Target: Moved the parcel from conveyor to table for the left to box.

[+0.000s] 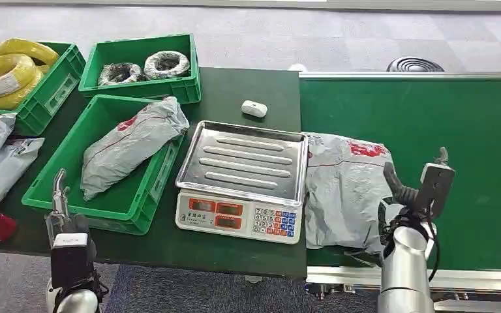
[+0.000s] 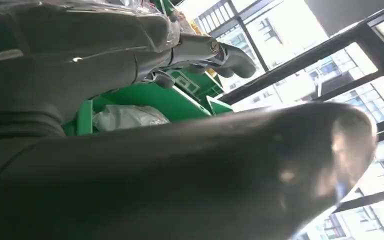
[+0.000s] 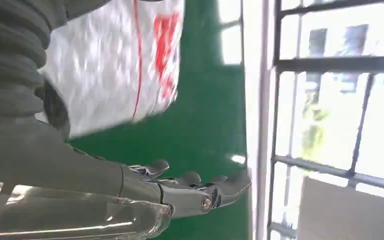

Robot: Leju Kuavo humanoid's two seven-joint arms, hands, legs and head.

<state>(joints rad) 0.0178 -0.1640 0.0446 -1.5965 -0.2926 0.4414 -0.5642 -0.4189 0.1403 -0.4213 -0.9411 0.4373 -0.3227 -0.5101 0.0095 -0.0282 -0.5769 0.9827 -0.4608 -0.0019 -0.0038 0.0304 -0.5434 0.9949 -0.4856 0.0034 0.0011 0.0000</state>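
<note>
The parcel (image 1: pixel 342 189) is flanked by a scale (image 1: pixel 242 179) and the released right hand (image 1: pixel 421 186) on the green surface (image 1: pixel 235 98).

Scale (image 1: pixel 241 176) display digits illegible.

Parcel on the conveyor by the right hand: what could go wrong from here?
1. The grey parcel lies against the scale, its edge at the steel pan; dragging it toward the table could shove or snag the scale.
2. The right hand is open at the parcel's right edge, holding nothing; the loose, slick bag may slip or fold in a grasp.
3. The green bin in front of the left hand already holds a parcel, so room looks tight.
</note>
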